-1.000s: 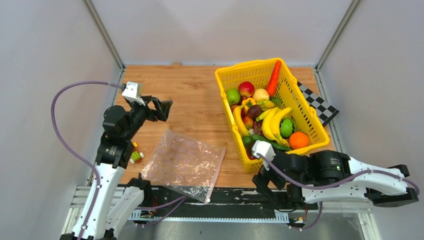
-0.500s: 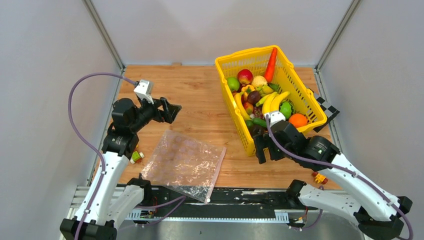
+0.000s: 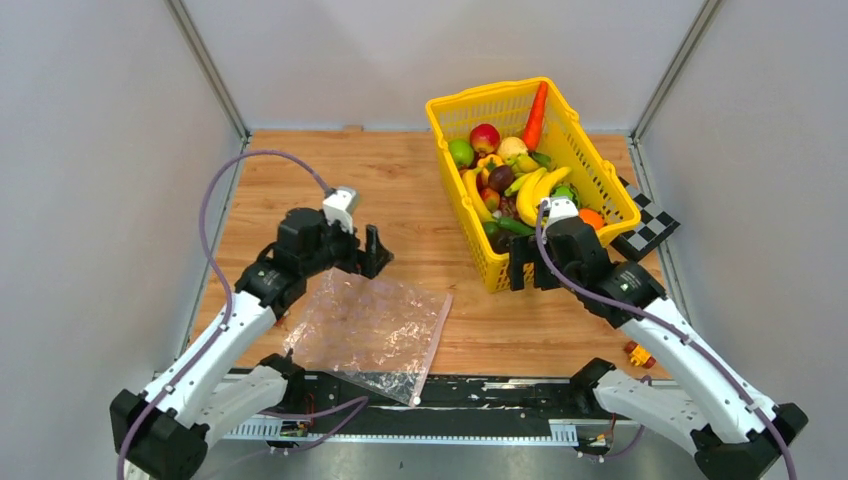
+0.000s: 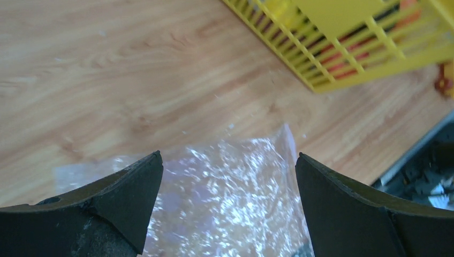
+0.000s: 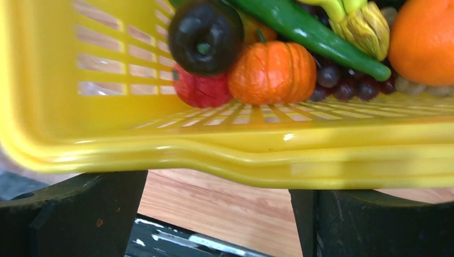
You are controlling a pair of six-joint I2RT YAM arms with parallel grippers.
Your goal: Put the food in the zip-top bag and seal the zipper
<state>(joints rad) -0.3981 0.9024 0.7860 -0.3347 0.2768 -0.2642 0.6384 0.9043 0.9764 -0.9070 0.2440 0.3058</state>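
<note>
The clear zip-top bag (image 3: 368, 327) lies flat on the wooden table, with its zipper (image 3: 433, 343) along its right edge. My left gripper (image 3: 372, 256) is open and empty well above the bag's far edge. In the left wrist view the bag (image 4: 230, 203) shows between the fingers (image 4: 123, 198). The food is piled in the yellow basket (image 3: 455, 115): bananas (image 3: 535, 190), a red apple (image 3: 485, 137) and a carrot (image 3: 535, 115). My right gripper (image 3: 530, 272) is open at the basket's near rim. In the right wrist view that rim (image 5: 267, 155) lies just above the fingers (image 5: 96, 209), with a small pumpkin (image 5: 272, 72) behind it.
A checkerboard card (image 3: 648, 218) lies right of the basket. A small red and yellow piece (image 3: 637, 353) lies on the table under my right arm. Grey walls and metal posts close in the table. A black rail (image 3: 480, 390) runs along its near edge.
My left arm swung right and down to the bag's far edge. My right arm reached forward to the basket's near rim, and the basket shifted toward the back wall.
</note>
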